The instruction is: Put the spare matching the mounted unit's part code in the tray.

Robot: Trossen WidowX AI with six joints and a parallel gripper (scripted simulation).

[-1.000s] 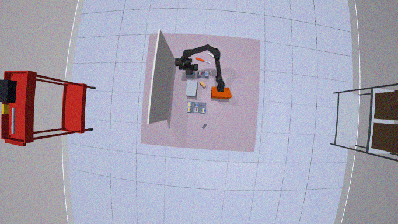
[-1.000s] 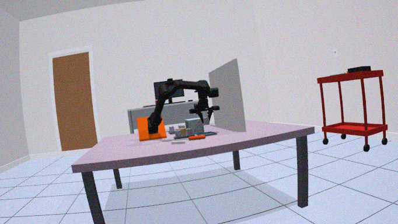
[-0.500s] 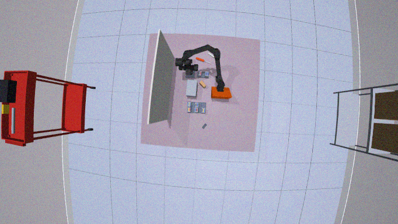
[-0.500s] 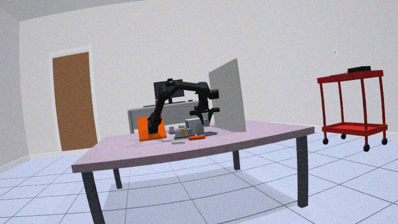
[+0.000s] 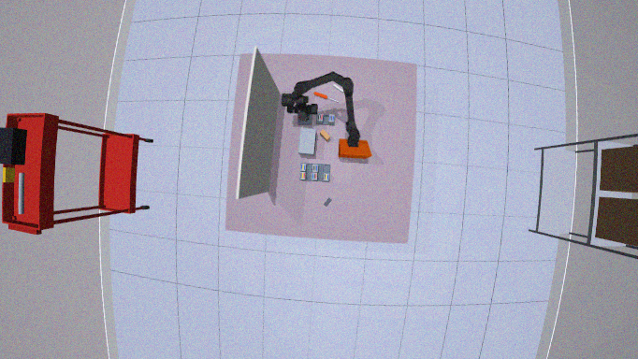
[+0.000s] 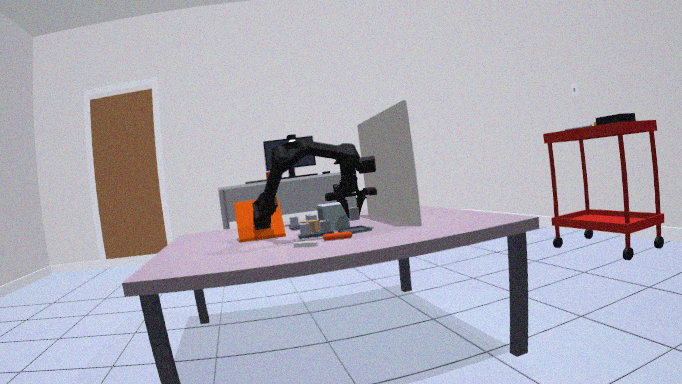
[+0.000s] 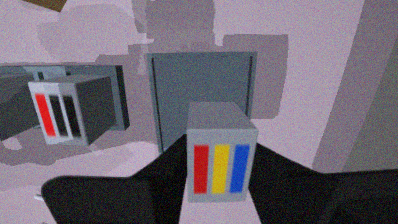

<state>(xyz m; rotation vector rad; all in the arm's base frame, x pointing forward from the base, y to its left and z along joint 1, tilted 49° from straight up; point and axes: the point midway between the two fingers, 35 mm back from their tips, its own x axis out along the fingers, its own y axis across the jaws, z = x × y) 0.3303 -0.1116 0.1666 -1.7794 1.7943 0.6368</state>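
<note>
Wrist view shows the pincer (image 7: pixel 220 200) clamped on the spare (image 7: pixel 220 150), its red-yellow-blue code facing the camera, held above the desk (image 7: pixel 310 65) just short of the tray (image 7: pixel 200 85), apparently for release there.

A slim matte-black jointed arm (image 5: pixel 348 100) rises from an orange base block (image 5: pixel 362 151), ending in broad black fingers.

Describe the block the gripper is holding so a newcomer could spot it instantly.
Start at the tall grey panel standing on the pink table; the black arm reaches toward it. Its gripper is shut on a small grey block above a grey tray. Its red, yellow and blue stripes distinguish it from the neighbouring red-and-black-striped spare.
</note>
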